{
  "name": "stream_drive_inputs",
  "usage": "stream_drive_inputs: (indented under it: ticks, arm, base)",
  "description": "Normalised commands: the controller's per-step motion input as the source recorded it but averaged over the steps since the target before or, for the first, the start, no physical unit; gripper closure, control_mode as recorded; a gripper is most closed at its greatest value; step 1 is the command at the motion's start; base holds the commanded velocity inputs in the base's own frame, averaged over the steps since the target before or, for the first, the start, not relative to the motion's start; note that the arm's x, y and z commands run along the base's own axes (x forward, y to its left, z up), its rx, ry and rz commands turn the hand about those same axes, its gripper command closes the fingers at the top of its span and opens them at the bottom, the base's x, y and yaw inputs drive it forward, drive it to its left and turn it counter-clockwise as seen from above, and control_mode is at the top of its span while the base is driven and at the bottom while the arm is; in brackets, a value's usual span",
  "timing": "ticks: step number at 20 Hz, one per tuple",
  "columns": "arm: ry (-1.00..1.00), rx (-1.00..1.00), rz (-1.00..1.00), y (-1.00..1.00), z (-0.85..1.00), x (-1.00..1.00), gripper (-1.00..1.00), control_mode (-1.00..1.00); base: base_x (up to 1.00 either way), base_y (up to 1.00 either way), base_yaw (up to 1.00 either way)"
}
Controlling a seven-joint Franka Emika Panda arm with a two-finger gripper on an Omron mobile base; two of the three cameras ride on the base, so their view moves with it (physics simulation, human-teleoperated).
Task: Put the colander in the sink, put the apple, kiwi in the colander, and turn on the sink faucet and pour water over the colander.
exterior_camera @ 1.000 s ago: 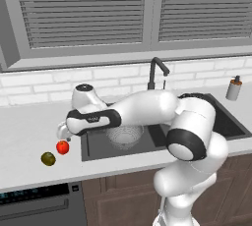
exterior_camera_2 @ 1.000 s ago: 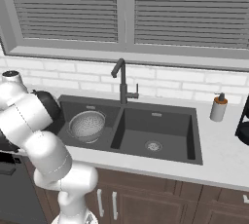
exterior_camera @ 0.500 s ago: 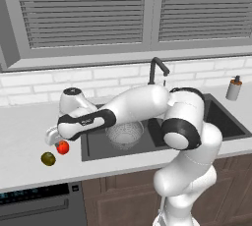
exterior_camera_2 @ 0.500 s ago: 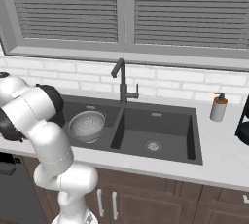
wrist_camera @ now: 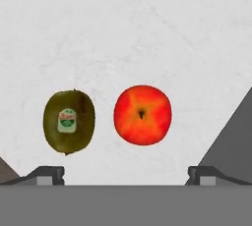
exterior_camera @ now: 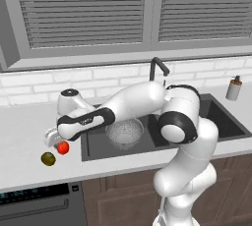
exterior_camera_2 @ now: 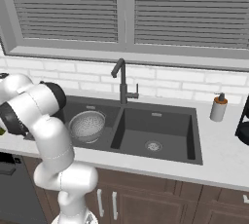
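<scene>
Colander (exterior_camera: 125, 132) sits in sink (exterior_camera_2: 160, 151) left basin, ready for fruit. Fingers (wrist_camera: 126, 173) wide above apple (wrist_camera: 142, 115); kiwi (wrist_camera: 69, 121) beside, near counter (exterior_camera: 19, 136) front edge.

One apple (wrist_camera: 142, 115), one kiwi (wrist_camera: 69, 121), one colander (exterior_camera_2: 87, 125), one two-basin sink (exterior_camera_2: 170, 121) with two drains, one faucet (exterior_camera_2: 121, 82), one soap dispenser (exterior_camera_2: 218, 107), one robot arm (exterior_camera: 142, 102)

Bare surface (wrist_camera: 147, 33) lay open all around the apple (wrist_camera: 142, 115); only the kiwi (wrist_camera: 69, 121) stood just beside it, a narrow gap between them.
</scene>
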Motion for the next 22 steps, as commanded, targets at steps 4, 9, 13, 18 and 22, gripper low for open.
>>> stream_drive_inputs:
  ticks: [4, 9, 13, 18, 22]
  arm:
    - [0.00, 0.00, 0.00, 0.13, -0.32, 0.00, -1.00, -1.00]
    - [0.00, 0.00, 0.00, 0.15, -0.23, 0.04, -1.00, -1.00]
    - [0.00, 0.00, 0.00, 0.00, -0.02, 0.03, -1.00, -1.00]
    - [0.00, 0.00, 0.00, -0.02, 0.00, 0.08, -1.00, -1.00]
    - [0.00, 0.00, 0.00, 0.00, 0.00, 0.24, -1.00, -1.00]
  base:
    - [0.00, 0.00, 0.00]
    - [0.00, 0.00, 0.00]
    - [0.00, 0.00, 0.00]
    - [0.00, 0.00, 0.00]
    - [0.00, 0.00, 0.00]
